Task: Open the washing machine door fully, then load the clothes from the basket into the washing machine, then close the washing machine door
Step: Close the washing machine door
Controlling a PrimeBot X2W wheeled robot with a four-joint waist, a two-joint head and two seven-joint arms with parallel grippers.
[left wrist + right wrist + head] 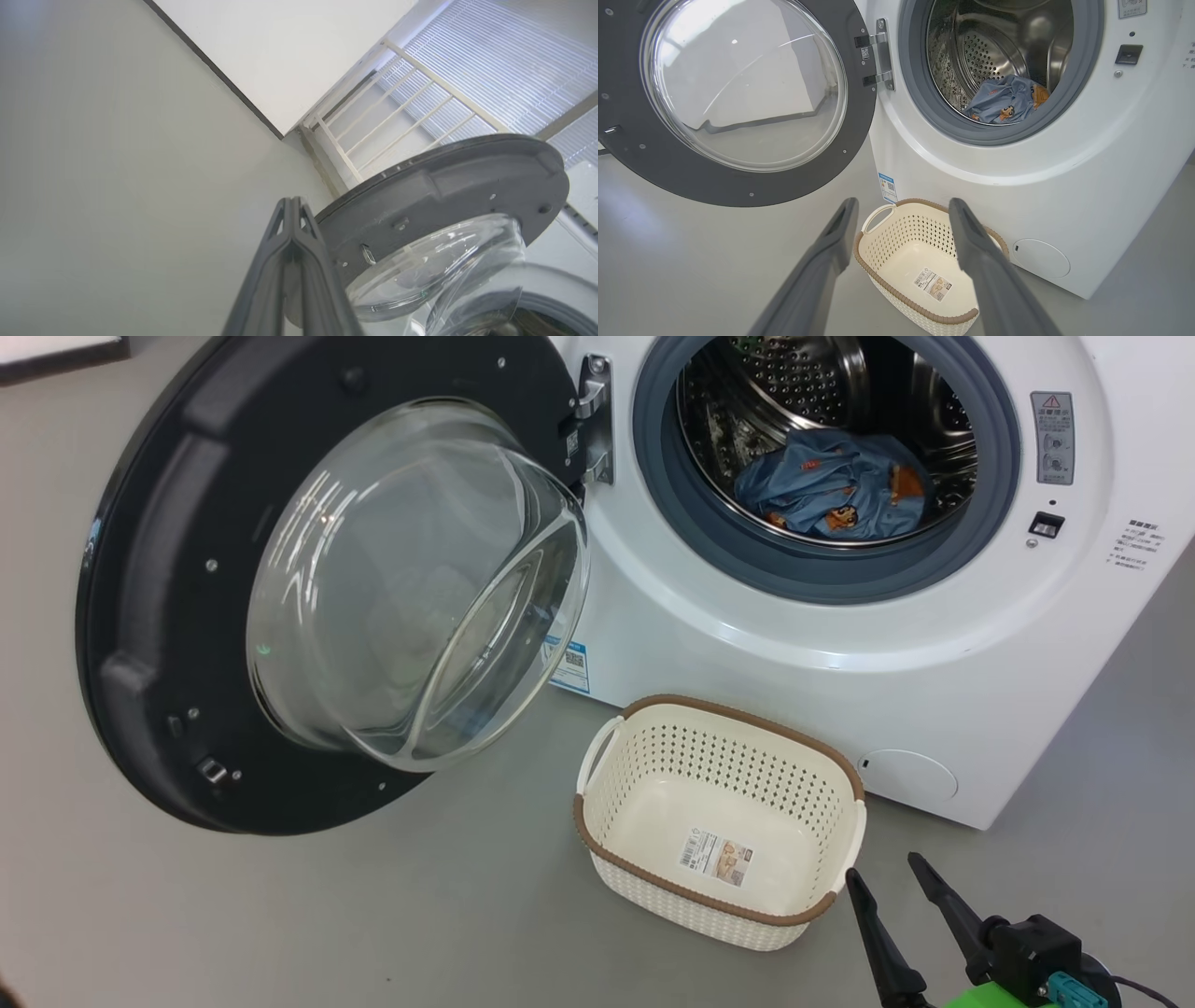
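Step in hand: loading is judged done, and the door closing is not yet begun. The washing machine door is seen swung wide on its hinge, with its inner face and glass bowl turned toward the head camera. The clothes are found bunched low in the drum of the washing machine, inside the gasket. No fabric is seen draped over the lip. The basket is set on the floor just before the machine's front, with nothing in it but the label.

Next move, as judged: the door is to be pushed round from its free edge until the latch is caught. The bowl must be let into the opening, so the garments should first be checked clear of the gasket. The basket looks to stand beneath the door's sweep. Contact is thought unlikely but is not ruled out.

Arm pose: the right gripper is held low at the lower right of the head view, just beside the basket's near corner. Its fingers are spread wide with nothing between them, and in its wrist view they are aimed at the basket. The left gripper is noted in its own wrist view with its fingers pressed together and nothing held, pointed past the door's rim. Whether the rim is touched cannot be told.
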